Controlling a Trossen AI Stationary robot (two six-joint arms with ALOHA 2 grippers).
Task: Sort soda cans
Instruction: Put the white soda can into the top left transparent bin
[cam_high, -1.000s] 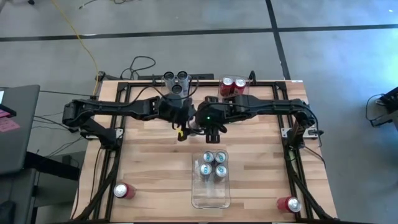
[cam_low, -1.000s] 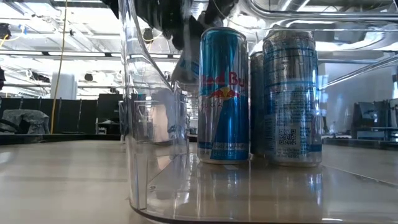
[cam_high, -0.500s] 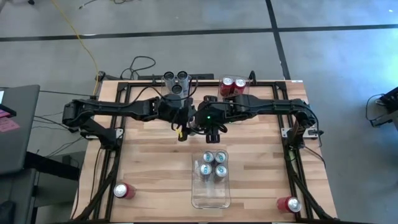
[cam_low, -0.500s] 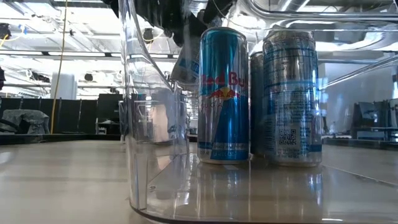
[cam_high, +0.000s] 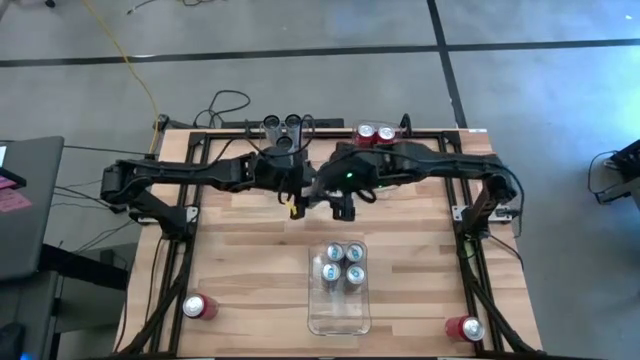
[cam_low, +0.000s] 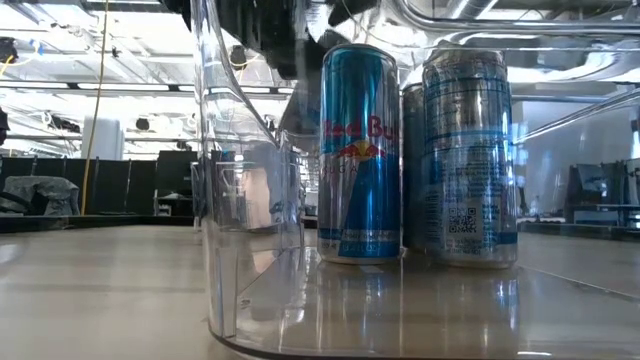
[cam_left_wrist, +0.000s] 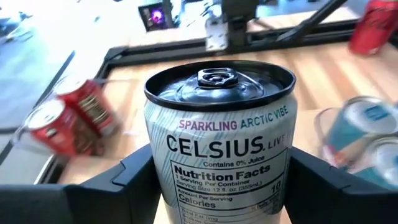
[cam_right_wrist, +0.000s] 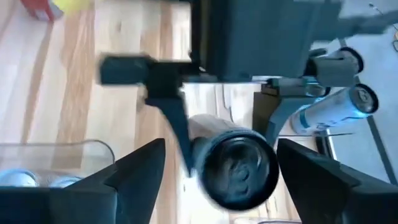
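Both arms stretched inward, meeting mid-table near back edge. Left gripper (cam_left_wrist: 217, 186) clamped on can (cam_left_wrist: 219, 134). Right gripper (cam_right_wrist: 214, 180) spread wide, close beside.

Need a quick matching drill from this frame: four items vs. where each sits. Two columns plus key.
Items:
1. Celsius can
2. blue Red Bull cans
3. red can on the left arm's side
4. red can on the right arm's side

Places:
A. standing on the near table corner below the right arm
B. held in the left gripper
C. standing on the near table corner below the left arm
D. standing in the clear bin at the near centre of the table

Pairs: 1-B, 2-D, 3-C, 4-A
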